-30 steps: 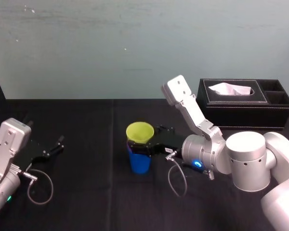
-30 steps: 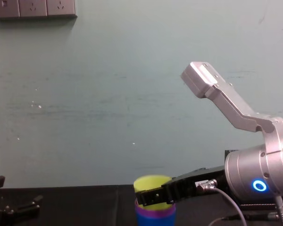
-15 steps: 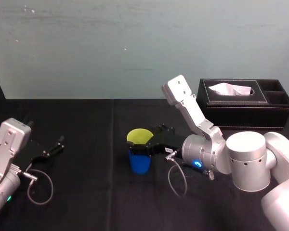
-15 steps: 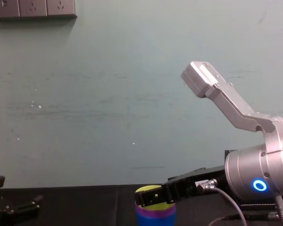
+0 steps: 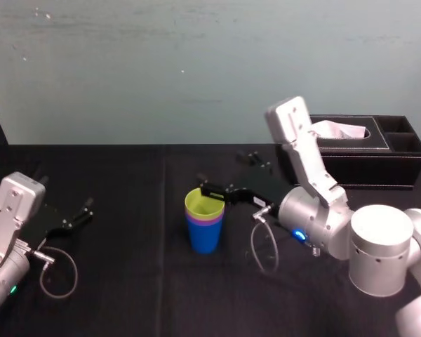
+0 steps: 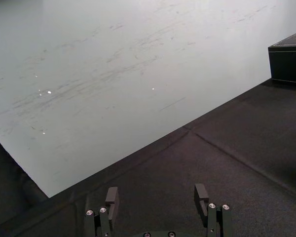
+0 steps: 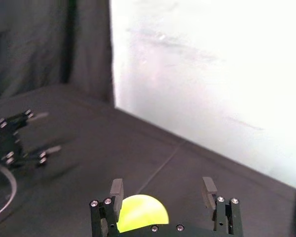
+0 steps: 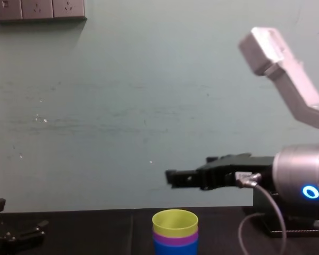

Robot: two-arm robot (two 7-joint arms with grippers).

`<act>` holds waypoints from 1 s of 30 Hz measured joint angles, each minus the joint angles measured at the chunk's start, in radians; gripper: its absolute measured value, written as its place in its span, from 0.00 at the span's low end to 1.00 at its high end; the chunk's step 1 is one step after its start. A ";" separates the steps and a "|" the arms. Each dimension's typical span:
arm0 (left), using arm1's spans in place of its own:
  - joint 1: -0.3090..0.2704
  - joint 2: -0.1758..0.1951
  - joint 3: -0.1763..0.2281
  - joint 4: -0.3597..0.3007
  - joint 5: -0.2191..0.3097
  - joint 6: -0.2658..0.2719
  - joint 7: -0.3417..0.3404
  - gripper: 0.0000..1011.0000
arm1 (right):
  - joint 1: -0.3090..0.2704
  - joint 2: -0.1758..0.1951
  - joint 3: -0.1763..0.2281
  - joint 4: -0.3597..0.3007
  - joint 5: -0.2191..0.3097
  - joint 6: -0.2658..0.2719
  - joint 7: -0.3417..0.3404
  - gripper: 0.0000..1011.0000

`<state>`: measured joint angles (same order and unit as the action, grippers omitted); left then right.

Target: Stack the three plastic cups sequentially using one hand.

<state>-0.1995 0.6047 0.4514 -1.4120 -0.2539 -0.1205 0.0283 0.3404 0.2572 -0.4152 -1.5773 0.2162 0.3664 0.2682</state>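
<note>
As yellow-green (image 5: 203, 203) nests in purple (image 5: 203, 220) in blue (image 5: 205, 239), right gripper (image 7: 163, 184), left gripper (image 6: 157, 191) fingers apart.

Soft, even light; the wall (image 7: 227, 59) glares white in the right wrist view.

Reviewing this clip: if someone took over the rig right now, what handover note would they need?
Right gripper: open, empty, hanging just above the yellow-green cup, clear of it.
Left gripper: open, parked above the table at the robot's left.
Cups: yellow-green cup sits inside the purple cup, which sits inside the blue cup, upright at mid-table.
Done: all three look nested.
Left: probably only drawing the right arm back.
</note>
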 joint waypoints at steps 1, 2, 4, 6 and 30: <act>0.000 0.000 0.000 0.000 0.000 0.000 0.000 0.99 | -0.016 -0.005 0.015 -0.010 -0.005 -0.011 -0.022 0.99; 0.000 0.000 0.000 0.000 0.000 0.000 0.000 0.99 | -0.024 -0.008 0.023 -0.014 -0.008 -0.016 -0.034 0.99; 0.000 0.000 0.000 0.000 0.000 0.000 0.000 0.99 | -0.038 -0.013 0.037 -0.021 -0.013 -0.023 -0.057 0.99; 0.000 0.000 0.000 0.000 0.000 0.000 0.000 0.99 | -0.064 -0.024 0.062 -0.031 -0.021 -0.034 -0.095 0.99; 0.000 0.000 0.000 0.000 0.000 0.000 0.000 0.99 | -0.177 -0.104 0.162 0.069 -0.113 -0.064 -0.268 0.99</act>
<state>-0.1995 0.6047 0.4514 -1.4120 -0.2539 -0.1205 0.0283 0.1631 0.1530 -0.2536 -1.5080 0.1031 0.3019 0.0006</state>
